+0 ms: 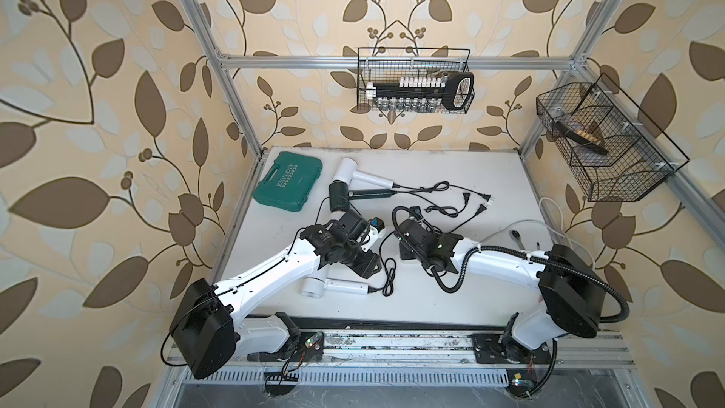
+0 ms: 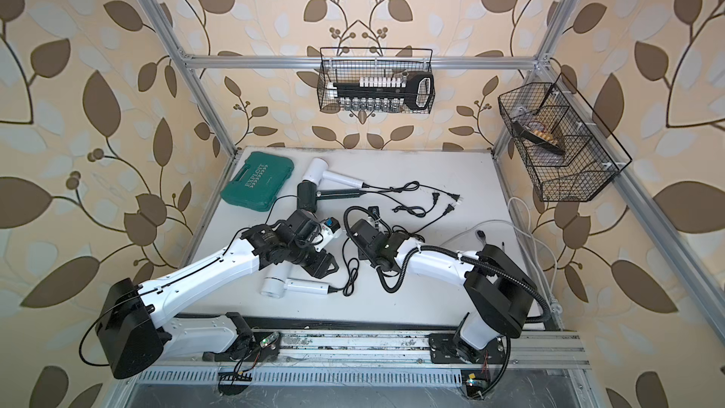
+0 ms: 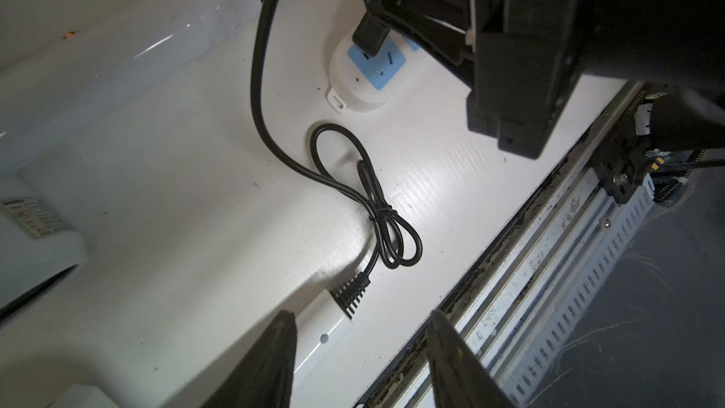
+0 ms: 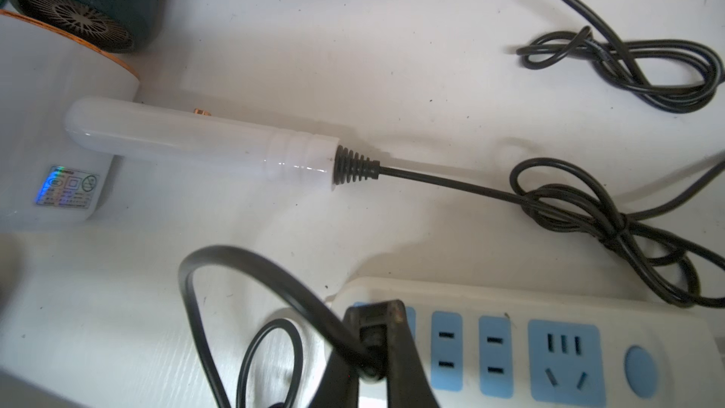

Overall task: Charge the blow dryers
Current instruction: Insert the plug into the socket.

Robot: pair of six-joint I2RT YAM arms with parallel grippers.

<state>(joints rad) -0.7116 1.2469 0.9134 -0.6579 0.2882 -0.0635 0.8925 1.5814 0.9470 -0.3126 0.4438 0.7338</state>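
Four blow dryers lie flat on the table [image 1: 470,308].
- The near white dryer [image 1: 345,287] is at 7 o'clock with its handle toward 3. Its cord [image 1: 388,272] goes through a tied bundle and up toward the strip end.
- The middle white dryer [image 4: 188,143] is about table centre and mostly under my left arm in both top views. The right wrist view shows its handle flat and the cord trailing off into another tied bundle.
- The green dryer [image 1: 338,196] is just past it toward 12, heads close together.
- The far white dryer [image 1: 349,169] is at 11 o'clock beside the green one. Both handles point toward 3.
- Three loose plugs [image 1: 486,198] lie at 1 o'clock, apart from the strip.

One black plug [image 3: 370,37] is pinched in the right gripper [image 4: 376,319], jaws narrow and clamped on it. It stands on the blue end socket of the power strip [image 4: 569,308]. I can't tell if the prongs are fully home because the fingers block the view. The strip runs 9 to 3 across the table centre, mostly under my right arm in the top views.

The left gripper [image 3: 361,313] has its jaws spread partway and grips nothing. It hangs over the cord end of the near dryer's handle.

Further out:
- A closed teal case [image 1: 288,182] is at 10 o'clock.
- One wire basket [image 1: 416,80] is on the back wall at 12 and another [image 1: 604,143] is on the side wall at 2.
- The base rail [image 1: 392,347] runs along 6.
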